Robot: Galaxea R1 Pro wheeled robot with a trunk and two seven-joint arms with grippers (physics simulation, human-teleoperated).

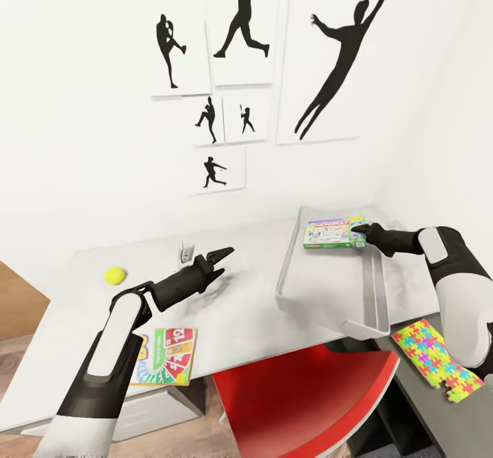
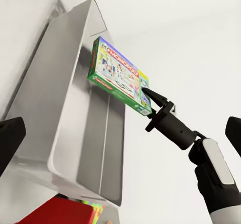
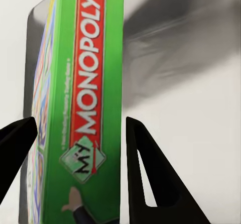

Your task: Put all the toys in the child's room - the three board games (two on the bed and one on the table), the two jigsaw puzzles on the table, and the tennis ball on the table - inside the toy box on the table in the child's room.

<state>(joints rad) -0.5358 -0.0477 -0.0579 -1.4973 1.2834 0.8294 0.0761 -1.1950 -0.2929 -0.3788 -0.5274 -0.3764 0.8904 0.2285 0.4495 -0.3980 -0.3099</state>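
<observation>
**Green board game held over toy box**

Green-edged board game (image 1: 335, 233), cover printed "My Monopoly" (image 3: 83, 108), clamped by its near edge in right gripper (image 1: 359, 229); 1 finger each side of the box, seen in right wrist view. Held above the far end of the toy box (image 1: 370, 287), roughly level, cover up. Toy box resting on light grey table (image 1: 233, 307), near the corner where the dark grey section (image 1: 418, 376) begins.

Left gripper (image 1: 222, 254) poised over mid-table, fingers spread open, nothing between them. Tennis ball (image 1: 115, 276) lying on table well to the left, apart from the arm. 1 yellow-green and red board game (image 1: 168, 355) flat near the table's front edge, partly hidden by left arm. 1 jigsaw puzzle (image 1: 435, 359) flat on dark section beside right arm. Red chair (image 1: 301, 396) below table front. Black sports silhouettes (image 1: 342, 54) on white wall.
</observation>
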